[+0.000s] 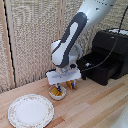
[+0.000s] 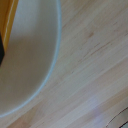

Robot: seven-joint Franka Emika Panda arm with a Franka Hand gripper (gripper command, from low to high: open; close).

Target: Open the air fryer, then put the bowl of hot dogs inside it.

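Bowl (image 1: 56, 93) of hot dogs (image 1: 56, 90), directly beneath the claw (image 1: 65, 86) on the worktop (image 1: 95, 102); likely light, rigid, glazed and slippery, best pinched at the rim. Claw is open. Air fryer (image 1: 107, 55) drawer is seen pulled out.

Air fryer (image 1: 111, 50): glossy black box, exterior view's right; drawer (image 1: 97, 67) pulled out, open.
Bowl (image 1: 57, 93): small, round, white, upright on the wood counter, near the drawer.
Hot dogs (image 1: 56, 90): orange-yellow pieces heaped inside the bowl.
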